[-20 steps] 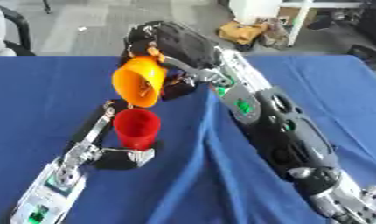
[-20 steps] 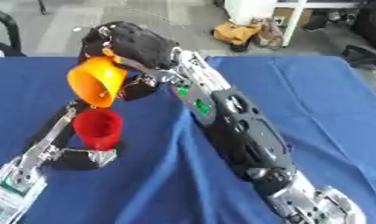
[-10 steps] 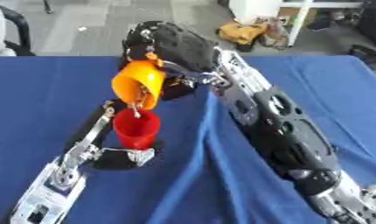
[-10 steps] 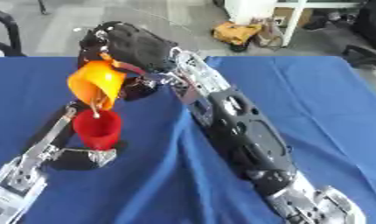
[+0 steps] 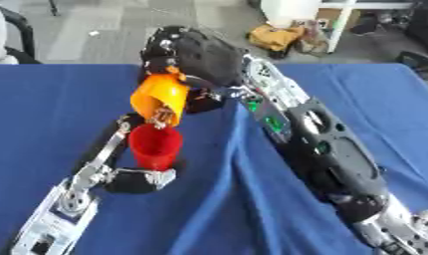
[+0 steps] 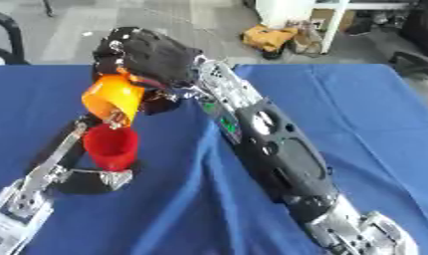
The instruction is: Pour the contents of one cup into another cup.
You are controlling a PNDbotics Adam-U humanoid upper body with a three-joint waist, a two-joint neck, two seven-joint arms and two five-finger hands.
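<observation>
Orange cup (image 5: 161,98); red cup (image 5: 155,146); plain blue tablecloth (image 5: 43,104); black right hand (image 5: 196,52)

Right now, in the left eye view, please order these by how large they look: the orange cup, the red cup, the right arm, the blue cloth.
1. blue cloth
2. right arm
3. orange cup and red cup: they look about alike, and the orange one is tilted, so I cannot rank them.
</observation>
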